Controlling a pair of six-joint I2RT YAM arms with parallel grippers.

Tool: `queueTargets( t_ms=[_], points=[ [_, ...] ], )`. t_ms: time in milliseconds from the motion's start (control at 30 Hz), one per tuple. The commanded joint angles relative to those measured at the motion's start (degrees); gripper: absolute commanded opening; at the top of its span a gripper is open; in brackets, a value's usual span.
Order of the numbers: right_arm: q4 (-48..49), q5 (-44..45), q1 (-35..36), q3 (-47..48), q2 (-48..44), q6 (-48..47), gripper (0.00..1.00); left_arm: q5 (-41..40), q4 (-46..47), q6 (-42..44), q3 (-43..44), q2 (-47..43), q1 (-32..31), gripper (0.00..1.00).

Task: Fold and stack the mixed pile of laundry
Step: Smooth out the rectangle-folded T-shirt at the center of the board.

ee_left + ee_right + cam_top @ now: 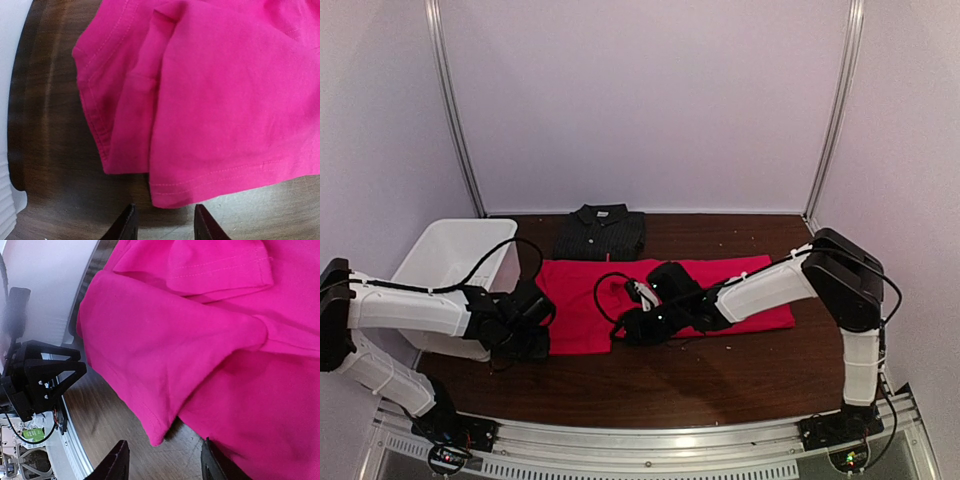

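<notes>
A bright red T-shirt (578, 300) lies spread across the dark wooden table. In the left wrist view its hemmed corner (167, 197) lies just ahead of my left gripper (167, 224), which stands open over bare wood at the shirt's near left edge (536, 342). My right gripper (165, 461) is open too, low over the shirt's near edge at mid-table (626, 326). A folded-over corner of the shirt (157, 436) points between its fingers, and its right finger (215, 465) sits against the red cloth. A dark pinstriped collared shirt (601, 232) lies folded at the back.
A white plastic bin (445, 260) stands at the table's left edge, close behind the left arm. The metal rail (650, 440) runs along the near edge. Black hardware of the left arm (37, 382) shows at the left of the right wrist view.
</notes>
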Motion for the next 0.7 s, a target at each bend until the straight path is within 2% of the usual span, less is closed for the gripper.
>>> queueTargets(
  t_ms=[0,233,467,567,667],
  points=[
    [0.93,-1.94,1.31,2.34,2.45,0.51,0.50,-0.38,2.97,-0.31,-0.90,1.04,1.12,0.39],
    [1.05,-2.83,2.22,4.11,6.32,1.27,0.53,1.17,5.79,0.01,-2.07,3.13,1.62,0.38],
    [1.16,-3.83,3.01,4.99,7.46,2.32,0.49,1.86,6.99,-1.07,-3.03,1.73,1.71,0.27],
    [0.94,-3.78,3.07,4.64,7.26,2.81,0.41,1.16,6.50,-0.67,-2.50,0.76,1.86,0.17],
    [0.78,-4.17,2.98,4.79,6.89,2.91,0.22,0.47,5.47,0.31,-1.20,-0.14,1.97,0.05]
  ],
)
